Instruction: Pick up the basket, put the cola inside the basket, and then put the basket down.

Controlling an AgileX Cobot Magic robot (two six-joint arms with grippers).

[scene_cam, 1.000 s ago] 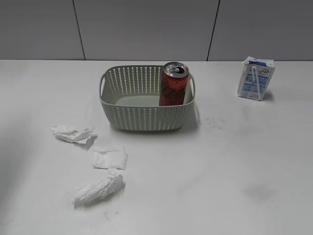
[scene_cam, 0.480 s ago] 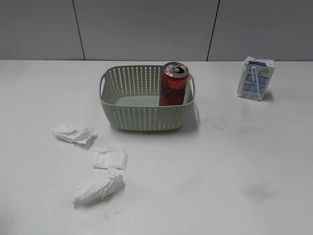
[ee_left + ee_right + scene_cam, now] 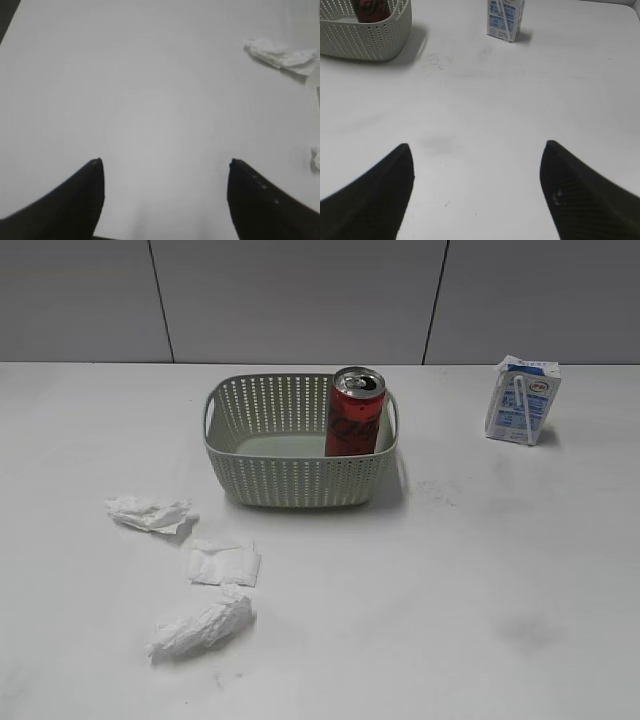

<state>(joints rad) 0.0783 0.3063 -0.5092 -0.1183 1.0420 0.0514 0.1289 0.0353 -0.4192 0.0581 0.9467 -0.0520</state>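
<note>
The pale sage-green basket [image 3: 290, 475] stands on the white table at centre back. The red cola can [image 3: 354, 420] stands upright inside it at its right end. The basket's corner [image 3: 375, 35] and the bottom of the cola can [image 3: 370, 10] show at the top left of the right wrist view. My left gripper [image 3: 165, 167] is open and empty over bare table. My right gripper [image 3: 477, 150] is open and empty over bare table, well short of the basket. Neither gripper shows in the exterior view.
A white-and-blue drink carton [image 3: 523, 400] stands at the back right, also in the right wrist view [image 3: 505, 20]. Three crumpled white tissues [image 3: 222, 564] lie front left of the basket; one shows in the left wrist view [image 3: 280, 55]. A grey wall runs behind the table.
</note>
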